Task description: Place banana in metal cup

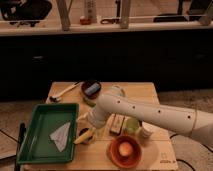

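Though half hidden by its own arm (150, 115), tool (88, 125) at the banana (84, 136), grip state indiscernible.

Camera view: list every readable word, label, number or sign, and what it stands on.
No text can be read.
Table: small dark marks near its front right corner, too blurred to read.
Bottle on the back counter: label, if any, too blurred.
End effector, down at the banana beside the green tray: no lettering visible.
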